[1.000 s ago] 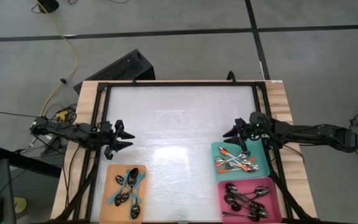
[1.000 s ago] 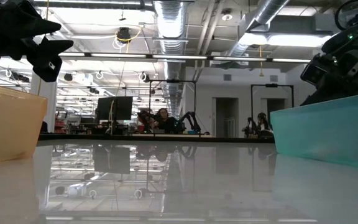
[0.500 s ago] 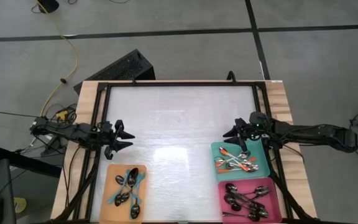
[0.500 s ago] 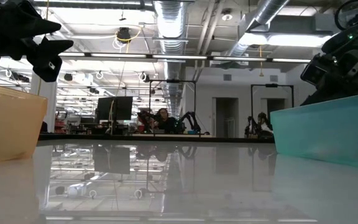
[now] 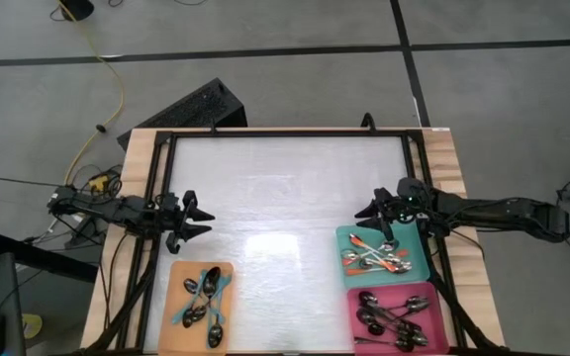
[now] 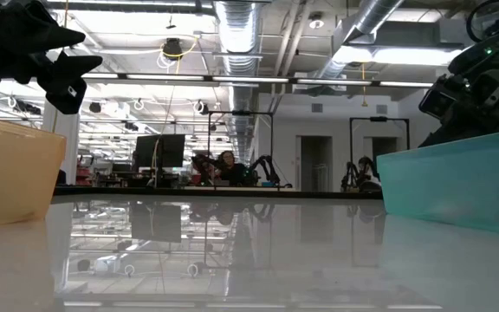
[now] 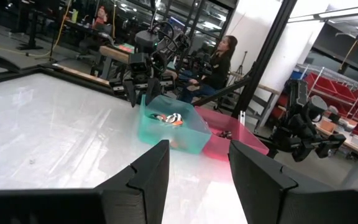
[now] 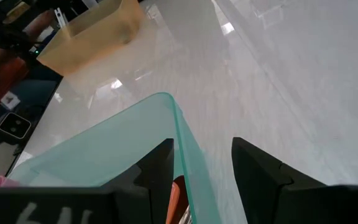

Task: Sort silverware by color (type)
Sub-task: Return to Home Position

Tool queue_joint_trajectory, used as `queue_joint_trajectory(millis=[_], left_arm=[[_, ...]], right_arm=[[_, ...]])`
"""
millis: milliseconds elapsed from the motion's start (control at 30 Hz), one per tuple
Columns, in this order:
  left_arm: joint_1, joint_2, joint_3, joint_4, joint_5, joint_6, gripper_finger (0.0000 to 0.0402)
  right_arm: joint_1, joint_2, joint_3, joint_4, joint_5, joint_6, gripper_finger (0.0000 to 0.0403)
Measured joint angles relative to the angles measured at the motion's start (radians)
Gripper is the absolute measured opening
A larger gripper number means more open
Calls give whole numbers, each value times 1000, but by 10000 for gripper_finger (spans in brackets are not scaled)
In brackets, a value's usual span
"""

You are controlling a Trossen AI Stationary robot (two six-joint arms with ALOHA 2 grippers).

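Note:
The spoons lie sorted in three trays near the table's near edge. Teal-handled spoons (image 5: 202,302) lie in the orange tray (image 5: 225,269) at the left. Orange-handled spoons (image 5: 376,259) lie in the teal tray (image 5: 419,259) at the right, and dark metal spoons (image 5: 394,318) fill the pink tray (image 5: 441,314) nearer the near edge. My left gripper (image 5: 202,221) hovers open just beyond the orange tray's far edge, holding nothing. My right gripper (image 5: 366,221) hovers open over the teal tray's far left corner (image 8: 169,99), also holding nothing.
A black frame (image 5: 285,133) runs round the white table top (image 5: 285,198), whose middle and far part hold nothing. Beyond the table, other robot arms (image 7: 151,56) and a seated person (image 7: 219,59) show in the left wrist view.

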Motion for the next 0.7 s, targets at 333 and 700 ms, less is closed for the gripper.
queue_joint_trajectory(millis=[333,700], left_arm=[[0,0,0,0,0,0,151],[-56,15,0,3,-23,0,151]], right_arm=[[0,0,0,0,0,0,171],[0,0,0,0,0,0,171]])
